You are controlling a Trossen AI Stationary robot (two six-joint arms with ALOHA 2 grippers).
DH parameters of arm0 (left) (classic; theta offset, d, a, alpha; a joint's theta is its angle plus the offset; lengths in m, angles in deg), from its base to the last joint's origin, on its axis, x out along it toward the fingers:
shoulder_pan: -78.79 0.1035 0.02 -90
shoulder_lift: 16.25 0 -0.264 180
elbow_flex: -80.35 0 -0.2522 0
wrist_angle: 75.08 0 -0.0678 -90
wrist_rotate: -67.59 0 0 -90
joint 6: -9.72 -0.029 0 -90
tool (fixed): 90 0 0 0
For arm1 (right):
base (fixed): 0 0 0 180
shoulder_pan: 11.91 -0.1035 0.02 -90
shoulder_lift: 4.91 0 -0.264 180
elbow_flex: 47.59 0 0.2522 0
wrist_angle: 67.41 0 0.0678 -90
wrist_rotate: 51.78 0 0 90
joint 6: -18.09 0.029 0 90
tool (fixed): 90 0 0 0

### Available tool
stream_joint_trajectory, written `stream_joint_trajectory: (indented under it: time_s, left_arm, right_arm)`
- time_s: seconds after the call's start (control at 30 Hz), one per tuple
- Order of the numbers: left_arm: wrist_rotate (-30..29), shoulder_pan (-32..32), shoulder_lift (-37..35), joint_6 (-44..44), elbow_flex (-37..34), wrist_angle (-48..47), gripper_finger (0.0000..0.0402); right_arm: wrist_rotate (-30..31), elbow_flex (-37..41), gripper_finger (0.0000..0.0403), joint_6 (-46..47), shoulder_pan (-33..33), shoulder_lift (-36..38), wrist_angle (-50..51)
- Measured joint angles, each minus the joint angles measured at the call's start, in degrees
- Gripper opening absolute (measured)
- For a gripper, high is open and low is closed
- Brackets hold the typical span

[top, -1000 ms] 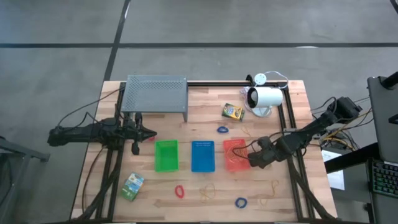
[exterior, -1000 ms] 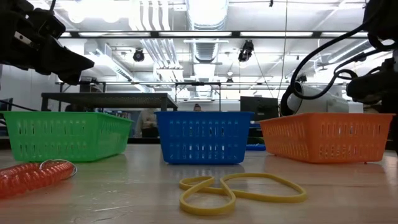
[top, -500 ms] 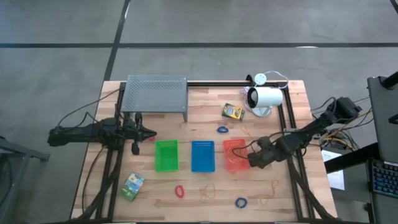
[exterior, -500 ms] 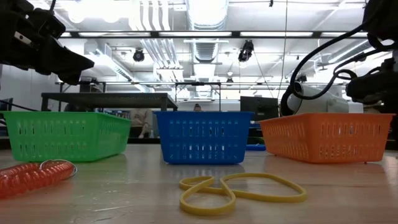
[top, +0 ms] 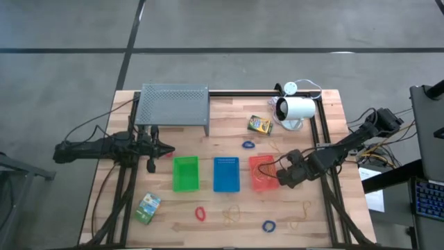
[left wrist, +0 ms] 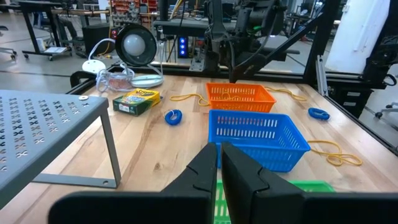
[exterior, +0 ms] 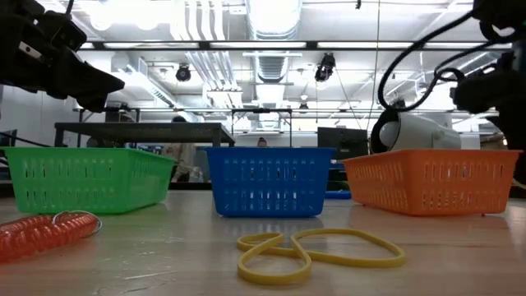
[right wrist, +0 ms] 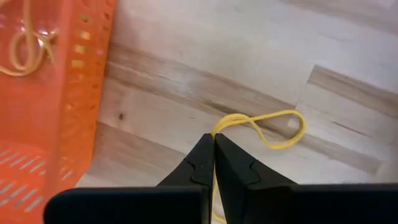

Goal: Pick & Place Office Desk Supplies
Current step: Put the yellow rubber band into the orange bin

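Note:
My right gripper [top: 281, 179] is just right of the orange basket [top: 261, 172], shut on a thin yellow rubber band [right wrist: 273, 129]. My left gripper [top: 168, 148] is shut and holds nothing, above the table left of the green basket [top: 185, 173]. Two crayon boxes lie flat, one near the lamp [top: 259, 125] and one near the table's near-left corner [top: 148, 207]. A red loop [top: 200, 213], two blue loops [top: 248, 145] [top: 268, 226] and yellow bands [top: 231, 215] [top: 302, 215] lie loose on the wood. More bands lie in the orange basket [right wrist: 18, 50]. My right gripper pinches the yellow rubber band between its two shut fingers, at a bend of the strand [right wrist: 216, 132] right at the fingertips. The fingers point down at the table. A loop of the band [right wrist: 292, 130] sticks out past the tips; whether it rests on the wood I cannot tell.
The blue basket [top: 226, 173] stands between the green and orange ones. A grey perforated rack [top: 174, 105] fills the far-left part of the table. A white lamp-like device [top: 295, 110] with its cable sits at the far right. Bare wood lies along the near edge.
My right gripper has risen a little beside the orange basket, and has closed; in the low view its arm stands higher than before. The left arm has kept still.

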Motion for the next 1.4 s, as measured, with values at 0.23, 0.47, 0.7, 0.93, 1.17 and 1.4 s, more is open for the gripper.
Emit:
stream_joint_trajectory:
  time_s: [0.23, 0.47, 0.7, 0.93, 1.17, 1.4]
  left_arm:
    - [-0.01, 0.01, 0.00, 0.00, 0.01, 0.02, 0.0028]
    - [-0.01, -0.01, 0.00, 0.00, 0.01, 0.02, 0.0028]
    - [0.01, 0.00, 0.00, 0.00, 0.01, 0.02, 0.0028]
    - [-0.01, 0.01, 0.00, 0.00, -0.01, 0.02, 0.0028]
    - [-0.01, -0.01, 0.00, 0.00, -0.01, 0.02, 0.0028]
    - [-0.01, 0.02, 0.00, 0.00, 0.01, 0.00, 0.0028]
  right_arm:
    - [4.04, -6.05, 0.0008, -1.90, -0.04, 0.01, 9.38]
    - [8.31, -12.31, 0.0008, -6.00, -0.63, 0.04, 17.96]
    - [13.33, -18.40, 0.0008, -9.91, -1.21, 0.20, 24.40]
    - [21.74, -23.92, 0.0008, -17.27, -1.36, 0.23, 26.83]
    - [28.51, -28.84, 0.0008, -24.83, -1.36, 0.39, 26.95]
    - [29.77, -31.36, 0.0008, -33.08, -1.36, 0.44, 23.44]
